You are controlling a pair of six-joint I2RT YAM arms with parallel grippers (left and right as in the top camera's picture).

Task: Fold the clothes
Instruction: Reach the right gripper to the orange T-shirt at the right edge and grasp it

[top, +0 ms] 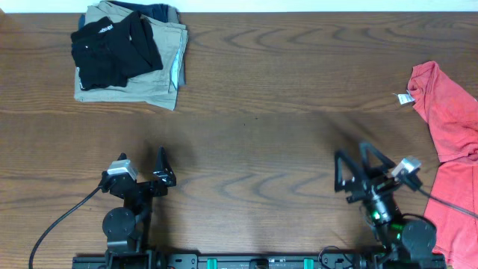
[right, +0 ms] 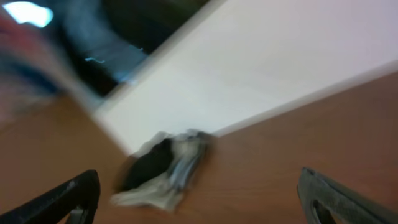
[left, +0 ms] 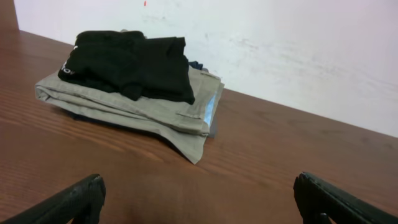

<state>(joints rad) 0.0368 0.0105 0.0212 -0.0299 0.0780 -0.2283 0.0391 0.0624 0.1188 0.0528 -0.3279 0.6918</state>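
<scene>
The coral-red T-shirt (top: pixel 452 112) lies crumpled at the table's right edge, partly out of frame, with its small white neck tag (top: pixel 405 98) on the wood. A second patch of it (top: pixel 453 205) lies lower right, beside my right arm. My right gripper (top: pixel 352 163) is open and empty at the near right, left of the shirt. My left gripper (top: pixel 143 166) is open and empty at the near left. Neither wrist view shows the shirt; both show open fingers over bare wood (left: pixel 199 205) (right: pixel 199 199). The right wrist view is blurred.
A folded stack sits at the far left: a black garment (top: pixel 116 46) on khaki trousers (top: pixel 160 82). It also shows in the left wrist view (left: pixel 134 62) and, blurred, in the right wrist view (right: pixel 161 168). A white wall (left: pixel 280 43) runs behind the table.
</scene>
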